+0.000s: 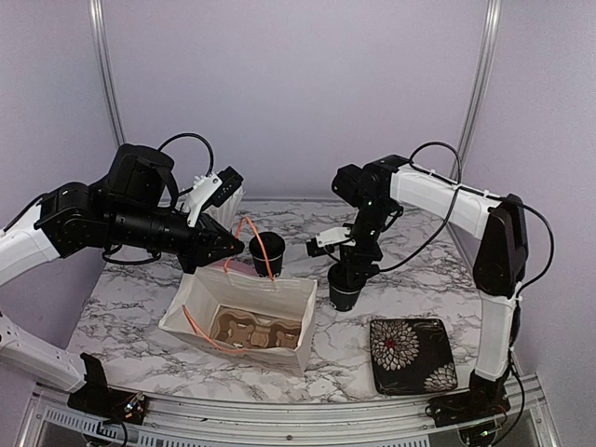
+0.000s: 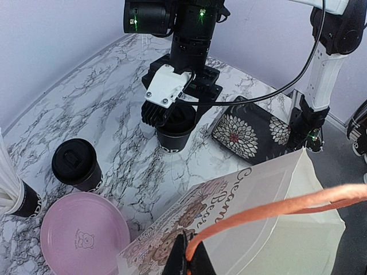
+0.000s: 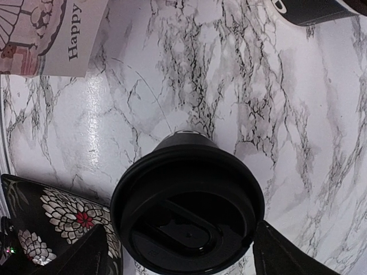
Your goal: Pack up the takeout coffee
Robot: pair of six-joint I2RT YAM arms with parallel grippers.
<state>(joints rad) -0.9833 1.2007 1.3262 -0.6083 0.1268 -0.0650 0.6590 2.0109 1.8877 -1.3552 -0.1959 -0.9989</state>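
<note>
The right gripper (image 1: pixel 347 277) hangs over one coffee cup (image 1: pixel 345 298) standing near the middle of the table, beside the paper bag (image 1: pixel 279 296). The left gripper (image 1: pixel 226 248) holds the bag's far handle so its mouth gapes.

Left wrist: its jaws are pinched on the orange handle (image 2: pixel 269 209), and the second cup (image 2: pixel 76 166) waits lidded toward the far edge.

Right wrist: fingers (image 3: pixel 86 252) are spread wide astride the lid (image 3: pixel 186 220), seemingly poised to close. Contact is unclear.

A lidded cup (image 3: pixel 186 215) stood on the marble counter (image 3: pixel 189 74), with the gripper (image 3: pixel 180 229) fingers close on either side of its lid. A floral tray (image 3: pixel 46 217) lay just beside it. A bag (image 3: pixel 51 28) and a second cup (image 3: pixel 315 8) sat nearby.
</note>
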